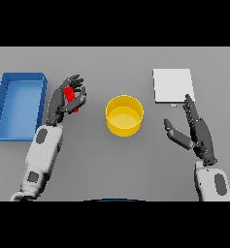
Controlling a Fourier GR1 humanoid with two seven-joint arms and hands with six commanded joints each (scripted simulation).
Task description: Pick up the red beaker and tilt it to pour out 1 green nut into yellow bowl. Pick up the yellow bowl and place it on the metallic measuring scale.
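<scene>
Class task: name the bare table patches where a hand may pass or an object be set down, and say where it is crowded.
Bare: between yellow bowl and right hand; in front of the bowl, between the arms. Crowded: left hand, curled on the red beaker, beside the blue bin; right fingertips at the scale.

You see a plain, flat grey table [111, 169] with no pattern on it. On it stands a round bowl [124, 115] of bright yellow, a shade paler inside near the floor. The small cylindrical beaker [71, 98] is vivid red, showing between the dark charcoal fingers of the left hand [63, 101]. The right hand [199, 133] is the same dark grey, and both forearms are white with grey oval patches. The rectangular tray [2, 104] is saturated blue, walls and floor alike. The square scale [172, 85] is pale silver-white, with a tiny bluish mark at its near edge.
</scene>
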